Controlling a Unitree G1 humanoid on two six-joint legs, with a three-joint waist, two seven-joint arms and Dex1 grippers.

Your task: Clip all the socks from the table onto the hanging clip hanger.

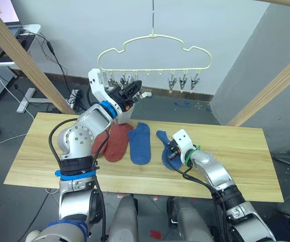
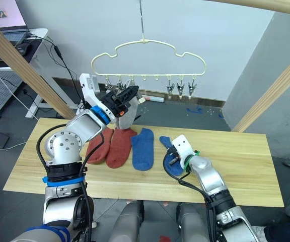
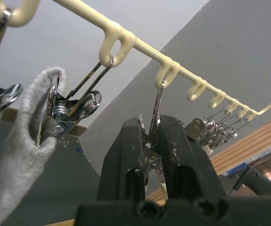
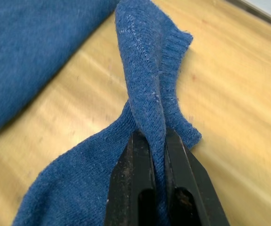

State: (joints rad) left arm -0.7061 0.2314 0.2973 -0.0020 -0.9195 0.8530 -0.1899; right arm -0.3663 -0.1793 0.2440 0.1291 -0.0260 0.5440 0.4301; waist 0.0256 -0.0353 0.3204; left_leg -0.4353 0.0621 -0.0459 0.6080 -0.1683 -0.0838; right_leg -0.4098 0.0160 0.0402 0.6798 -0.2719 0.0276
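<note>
The clip hanger (image 1: 154, 50) hung by its hook above the far edge of the table (image 1: 245, 156), with its row of metal clips dangling below the wavy wire. The left gripper (image 1: 131, 92) was raised to the left part of that row, its two fingers pressed together on one metal clip (image 3: 150, 155). Just beside it, a light grey sock (image 3: 29, 136) hung from the neighbouring clip (image 3: 74, 106). On the table, two rust-red socks (image 1: 116, 142) lay side by side left of centre, partly behind the left arm, and a blue sock (image 1: 140, 143) lay flat just to their right. Further right, near the middle of the table, the right gripper (image 1: 171, 152) was down at the tabletop, its fingers closed on a pinched fold of the second blue sock (image 4: 145, 89), whose cuff stood up from the wood.
</note>
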